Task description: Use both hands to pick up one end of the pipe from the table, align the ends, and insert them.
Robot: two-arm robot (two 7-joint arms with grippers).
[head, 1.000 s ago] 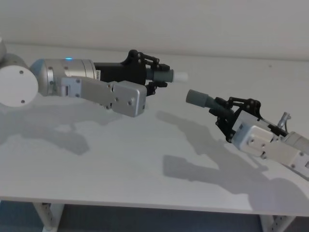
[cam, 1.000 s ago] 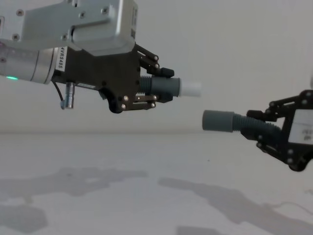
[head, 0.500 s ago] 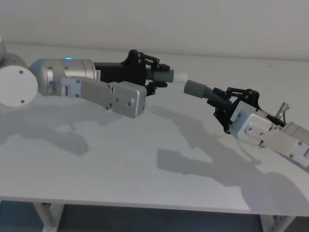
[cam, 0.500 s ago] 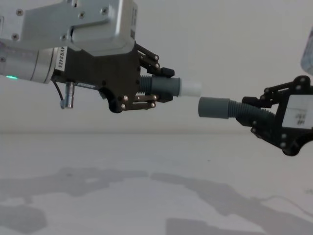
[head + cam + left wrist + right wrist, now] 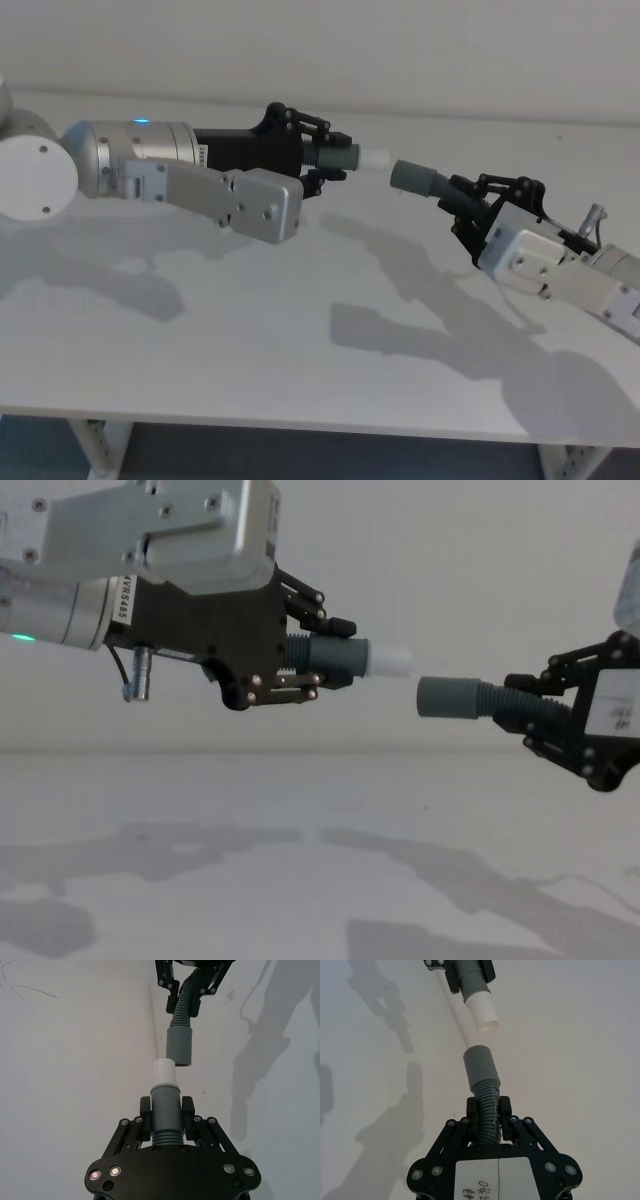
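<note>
Between my two grippers, held up off the table [image 5: 300, 330], the pipe ends faced each other across a small gap, so I was in the aligning step and insertion had not begun. My left gripper [image 5: 325, 160] was clamped on the grey cuff of the left pipe piece [image 5: 340, 158], with the white spigot tip [image 5: 375, 158] sticking out just ahead of its fingertips toward my other hand. My right gripper [image 5: 462, 205] was clamped on the ribbed body of the right pipe piece [image 5: 487, 1097], whose socket cuff [image 5: 412, 177] reached out ahead of its fingers toward the tip. In the chest view the socket cuff sat a little lower than the tip, and in the left wrist view it stood slightly to one side, so the two axes were not yet in line. I judged that the next move called for a small lift and sideways correction of the right gripper until the socket mouth squared up on the tip, then a straight push. Pushing early could have caught the rim on the tip. Compared with half a second earlier, the right gripper had drawn the socket cuff back a touch and raised it slightly, and it sat clearly higher than a second earlier. My left gripper had not moved.
</note>
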